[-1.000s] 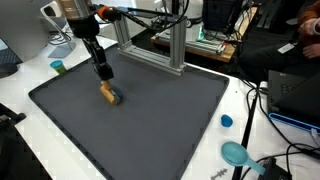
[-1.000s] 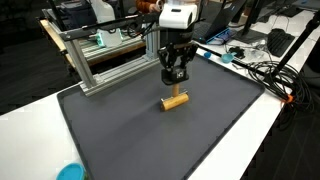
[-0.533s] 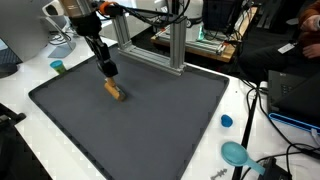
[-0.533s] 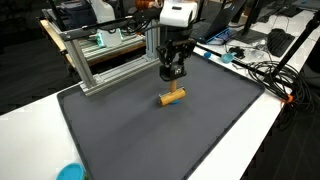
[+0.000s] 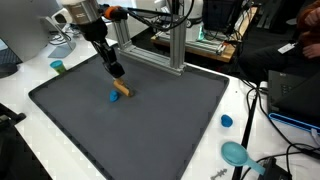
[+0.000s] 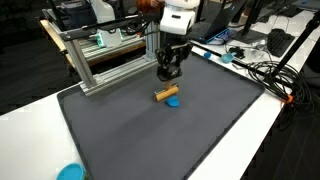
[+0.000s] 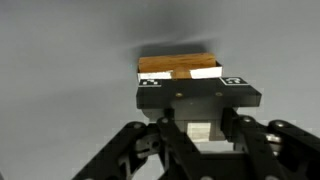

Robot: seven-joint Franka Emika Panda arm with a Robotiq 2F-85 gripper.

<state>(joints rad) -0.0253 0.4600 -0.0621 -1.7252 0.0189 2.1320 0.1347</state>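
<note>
Upper left of frame in an exterior view, jaws clamped on the handle of a small wooden roller [image 5: 121, 89] over the dark mat [image 5: 150, 130]; small blue piece [image 5: 113, 97] on mat just lower left of it.

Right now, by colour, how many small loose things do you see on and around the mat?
Brown: 1, wooden roller in the fingers.
Blue: 2, blue disc by it, blue cap.
Teal: 2, teal cup, teal scoop.
Grey: 1, small piece on the white table.
Total: 6.

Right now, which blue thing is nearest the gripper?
The blue piece on the mat, beside the wooden roller; the blue cap lies on the white table.
</note>
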